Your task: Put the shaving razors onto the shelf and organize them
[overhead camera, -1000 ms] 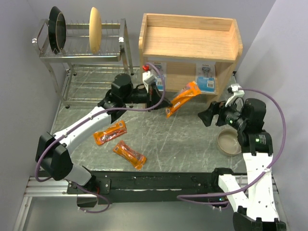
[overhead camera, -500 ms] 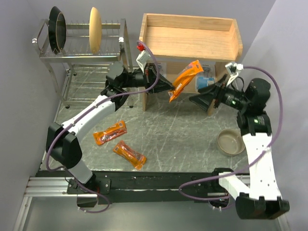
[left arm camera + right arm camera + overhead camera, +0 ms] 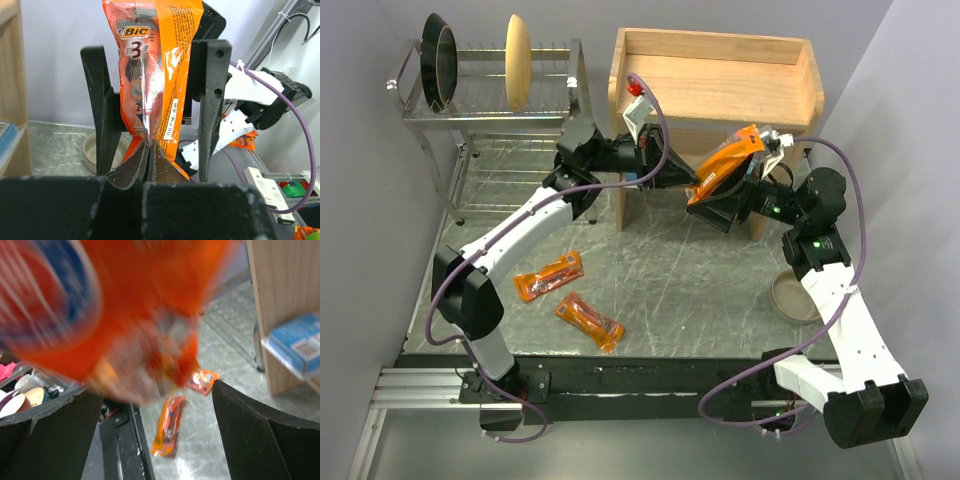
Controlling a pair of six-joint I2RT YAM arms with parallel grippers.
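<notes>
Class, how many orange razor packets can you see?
3. One packet is pinched in the left gripper, between the right gripper's open fingers; two packets lie on the table. Others may be hidden.

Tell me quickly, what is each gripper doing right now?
Left gripper: closed on one end of an orange razor packet.
Right gripper: open, its jaws standing on either side of the same packet.

"Where are the arms?"
"Left arm (image 3: 520,235) stretched far rightward, left gripper (image 3: 149,150) jaws pressed together. Right arm (image 3: 840,300) elbow-bent, reaching leftward; right gripper (image 3: 150,390) jaws spread wide, meeting it."
</notes>
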